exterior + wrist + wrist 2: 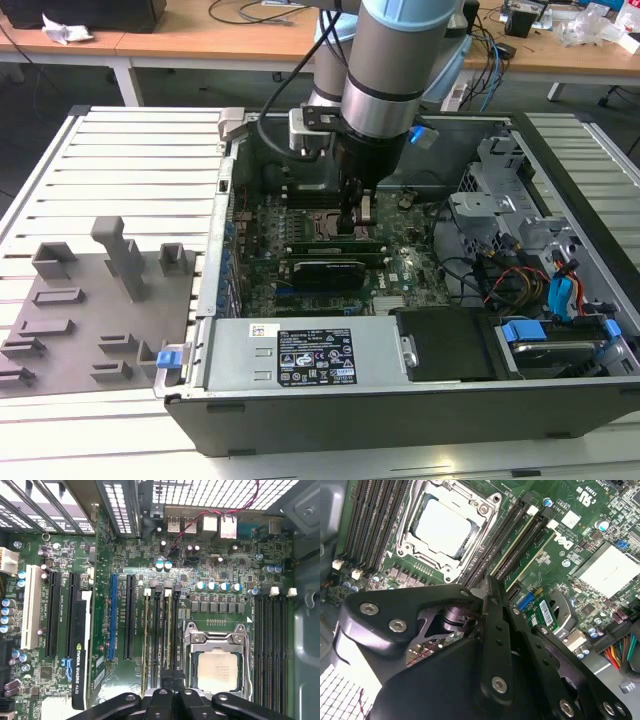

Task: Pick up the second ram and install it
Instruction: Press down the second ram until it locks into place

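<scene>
Closed end effector (172, 679), fingers pressed together with no gap showing between them; impossible to tell whether anything thin is pinched there.

Directly under the fingertips: the second ram (166, 630), standing on edge in a memory slot just beside the processor socket (216, 656). Runs lengthwise away from the tips, with another green stick parallel to it, one slot farther from the socket.

In the second wrist view, the end effector (487, 587) at the near end of the second ram (517, 544), at or touching its top edge. Cannot tell whether fully seated.

In the exterior view, arm (385, 60) coming straight down into the open computer case (400, 410), wrist vertical, end effector (357, 222) pointing down at the motherboard. Second ram (320, 241) lying across the board towards the exterior view's left of the tips, between the socket and the black graphics card (325, 272). Case lying on its side on the slatted table (130, 170).
</scene>
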Controlling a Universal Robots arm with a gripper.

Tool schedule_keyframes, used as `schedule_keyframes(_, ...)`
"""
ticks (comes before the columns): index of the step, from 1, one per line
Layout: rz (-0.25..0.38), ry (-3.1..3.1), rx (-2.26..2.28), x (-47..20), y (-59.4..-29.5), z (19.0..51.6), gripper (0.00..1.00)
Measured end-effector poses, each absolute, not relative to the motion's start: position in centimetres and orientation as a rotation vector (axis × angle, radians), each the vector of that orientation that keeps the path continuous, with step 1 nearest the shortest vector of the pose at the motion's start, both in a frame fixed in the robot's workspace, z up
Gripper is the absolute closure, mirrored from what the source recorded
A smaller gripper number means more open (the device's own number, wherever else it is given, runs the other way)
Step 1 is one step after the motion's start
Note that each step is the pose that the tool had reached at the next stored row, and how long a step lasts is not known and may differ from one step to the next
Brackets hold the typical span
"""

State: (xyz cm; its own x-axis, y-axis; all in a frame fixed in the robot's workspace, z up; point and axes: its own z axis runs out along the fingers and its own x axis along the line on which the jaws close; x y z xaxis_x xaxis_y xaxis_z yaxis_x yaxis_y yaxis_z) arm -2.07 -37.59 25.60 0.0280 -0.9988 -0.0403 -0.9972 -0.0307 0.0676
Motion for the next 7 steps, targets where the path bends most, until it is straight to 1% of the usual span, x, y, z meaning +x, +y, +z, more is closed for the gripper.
schedule_keyframes(7, -0.119, -2.173, 2.237, -2.07, -37.59, 25.62, 0.89)
